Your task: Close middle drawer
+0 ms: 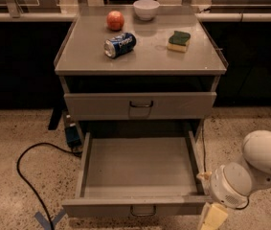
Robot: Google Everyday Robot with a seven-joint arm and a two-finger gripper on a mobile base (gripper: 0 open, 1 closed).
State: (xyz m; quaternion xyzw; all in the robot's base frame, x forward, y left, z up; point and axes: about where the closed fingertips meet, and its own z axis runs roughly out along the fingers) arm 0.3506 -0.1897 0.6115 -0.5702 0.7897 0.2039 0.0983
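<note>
The middle drawer [140,169] of the grey metal cabinet [140,56] is pulled far out and is empty. Its low flat front [101,208] faces me, with a small dark wire handle [142,211]. The taller-fronted top drawer [140,105] above it is closed. The lowest drawer is hidden under the open one. My gripper [212,218], cream-coloured, hangs from the white arm [250,176] at the bottom right. It is just beside the right end of the open drawer's front and partly cut off by the frame's lower edge.
On the cabinet top lie a red apple [115,20], a white bowl [146,8], a blue can on its side [119,44] and a green-yellow sponge [179,40]. A black cable [22,176] loops on the speckled floor at the left. Dark counters stand behind.
</note>
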